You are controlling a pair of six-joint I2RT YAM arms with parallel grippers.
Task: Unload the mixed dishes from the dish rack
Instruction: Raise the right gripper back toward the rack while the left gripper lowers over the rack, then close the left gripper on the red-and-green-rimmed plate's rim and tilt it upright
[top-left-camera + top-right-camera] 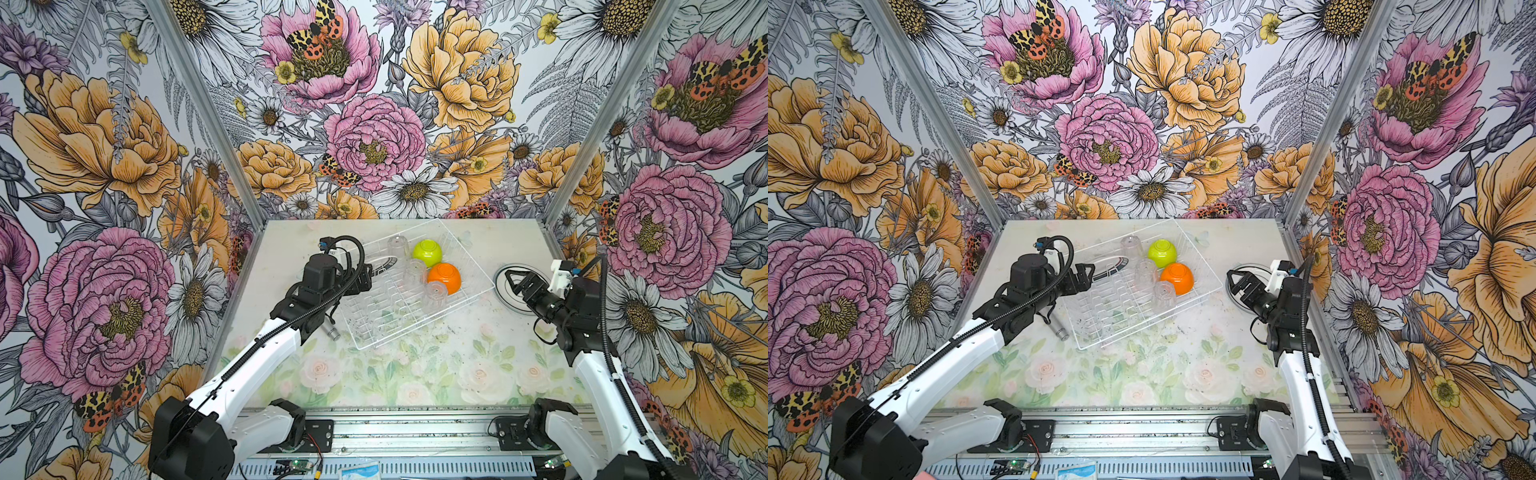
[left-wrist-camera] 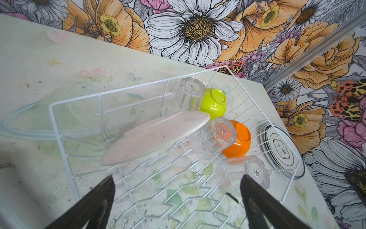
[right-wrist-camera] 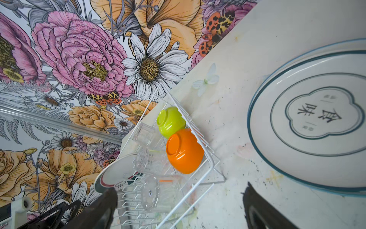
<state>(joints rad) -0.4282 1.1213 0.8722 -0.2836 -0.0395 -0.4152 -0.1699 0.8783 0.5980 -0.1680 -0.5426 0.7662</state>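
The white wire dish rack (image 1: 374, 316) (image 1: 1100, 316) sits askew at mid table. In it are a lime-green bowl (image 1: 427, 252) (image 2: 214, 104) and an orange bowl (image 1: 444, 277) (image 3: 184, 150), both upside down. Three clear tumblers (image 1: 415, 272) (image 2: 219, 134) (image 3: 150, 193) are also there, and one dark-rimmed plate (image 1: 384, 266) (image 2: 154, 136) on edge. My left gripper (image 1: 369, 277) (image 2: 177, 184) hangs open over the rack's left slots, just short of that plate. Over a stack of white plates (image 1: 505, 299) (image 3: 316, 119) lying on the table right of the rack, my right gripper (image 1: 510, 282) (image 3: 180, 190) is open and empty.
A grey metal cylinder (image 1: 332, 333) (image 1: 1060, 330) lies on the table by the rack's near-left corner, under the left arm. A clear bluish-rimmed dish (image 2: 23, 128) lies left of the rack. Flowered walls close the back and both sides.
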